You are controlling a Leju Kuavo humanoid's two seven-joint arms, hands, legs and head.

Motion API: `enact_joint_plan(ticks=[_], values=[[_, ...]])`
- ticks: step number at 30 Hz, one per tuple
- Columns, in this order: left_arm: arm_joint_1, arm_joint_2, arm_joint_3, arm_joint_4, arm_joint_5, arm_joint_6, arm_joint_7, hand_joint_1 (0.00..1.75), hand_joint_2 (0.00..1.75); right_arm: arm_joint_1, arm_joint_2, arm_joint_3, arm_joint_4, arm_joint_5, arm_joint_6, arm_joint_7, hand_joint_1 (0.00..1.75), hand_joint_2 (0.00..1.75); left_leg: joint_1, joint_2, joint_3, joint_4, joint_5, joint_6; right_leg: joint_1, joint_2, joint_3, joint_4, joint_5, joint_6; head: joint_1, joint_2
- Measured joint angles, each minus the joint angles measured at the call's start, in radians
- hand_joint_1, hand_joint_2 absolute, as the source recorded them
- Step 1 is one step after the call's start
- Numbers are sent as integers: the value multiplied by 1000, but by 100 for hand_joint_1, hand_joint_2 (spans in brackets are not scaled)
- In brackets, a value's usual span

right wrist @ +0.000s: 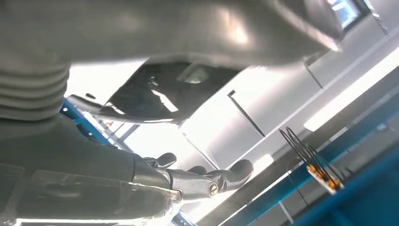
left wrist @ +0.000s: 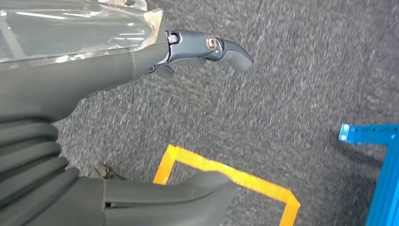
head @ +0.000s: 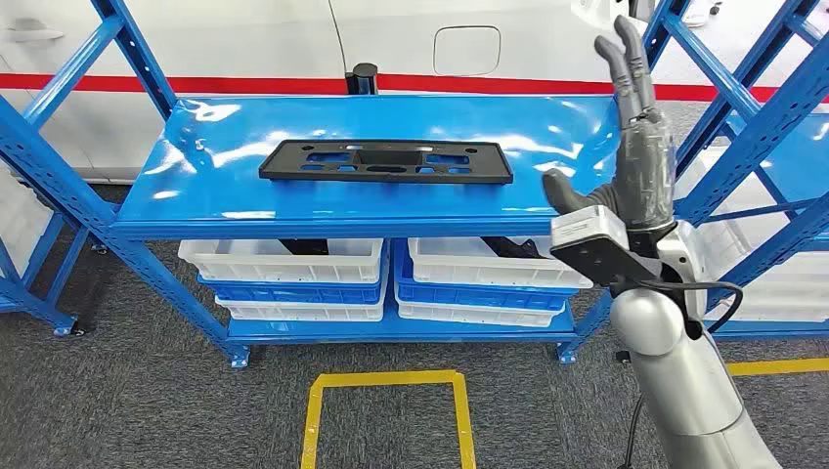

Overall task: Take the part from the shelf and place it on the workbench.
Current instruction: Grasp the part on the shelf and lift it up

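My right hand is closest in the head view, raised upright at the right end of the shelf, fingers stretched up and apart, thumb out to the side, holding nothing. Beyond it and well apart to the left, the part, a long flat black plate with cut-out slots, lies flat on the glossy blue top level, near the middle. Below, white bins stacked over blue ones sit on the lower level. A yellow floor marking outlines a square on the grey carpet in front. Behind the shelf runs a white panel with a red stripe.

My right wrist view looks upward instead: fingers spread against bright white surfaces, with blue beams and a bundle of dark wires; it is glary, so detail is uncertain.

My left wrist view shows my left hand hanging over the carpet, thumb and fingers apart, empty, above a corner of yellow tape and a blue shelf foot.

I can read no writing anywhere.
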Motion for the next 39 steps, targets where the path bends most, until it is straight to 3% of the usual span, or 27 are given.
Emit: enact_joint_plan(ticks=[7,13,20,23,26,28,30,32,33,34,36,37,39], values=[[-12,-3,-5,0,-23,-18,33,0,0,47,21,1,3,6,-15,20,0,175,0,0,0,0,0,0,0,0,0,0,0,0,0,0],[-11,-4,-6,0,-34,4,73,0,0,134,14,-108,-44,-120,-35,-26,0,175,-1,0,-1,1,0,0,-2,0,-1,-1,0,0,0,0],[-8,-4,-3,0,-29,40,110,0,0,193,-1,-213,-66,-165,25,-84,0,175,-7,-1,-3,5,-2,4,-8,0,-2,-2,2,5,0,0],[-7,-5,1,-2,-21,44,114,0,0,195,-4,-218,-66,-165,35,-93,0,175,-11,-1,-6,7,-2,12,-13,1,-2,-5,6,11,0,0],[-7,-11,7,-8,-14,45,114,0,0,194,-5,-218,-66,-164,35,-96,0,175,-11,5,-1,-4,-2,31,-14,-5,-6,11,15,28,0,0],[-5,-18,12,-16,-13,48,115,0,0,189,-6,-218,-66,-162,36,-96,0,175,-6,12,9,-11,-1,42,-12,-34,-38,70,-9,26,6,0],[-1,-23,18,-22,-13,48,117,0,0,185,-6,-217,-66,-161,36,-96,0,175,-5,22,11,-12,-2,46,-10,-59,-110,195,-58,17,12,0],[4,-28,23,-25,-13,46,120,0,0,187,-6,-217,-65,-160,36,-95,0,175,-5,30,14,-12,-6,44,-8,-63,-175,293,-83,18,12,0],[6,-31,24,-26,-13,44,121,0,0,189,-6,-217,-65,-160,36,-94,0,175,-4,33,18,-11,-10,40,-9,-64,-183,290,-72,24,12,0],[6,-33,24,-27,-13,43,121,0,0,189,-7,-217,-65,-160,36,-94,0,175,-2,35,26,-11,-15,36,-10,-66,-171,245,-44,33,12,0],[6,-35,25,-30,-13,41,122,0,0,188,-8,-218,-64,-160,36,-94,0,175,2,37,45,-10,-26,23,-12,-75,-120,108,24,47,14,0],[6,-35,25,-32,-13,40,123,0,0,187,-9,-218,-63,-160,36,-94,0,175,2,38,50,-10,-32,16,-10,-81,-102,60,38,40,15,0],[6,-35,26,-35,-13,37,125,0,0,186,-11,-218,-61,-160,38,-92,0,175,0,43,51,-9,-40,0,-2,-85,-93,36,37,10,14,0]])
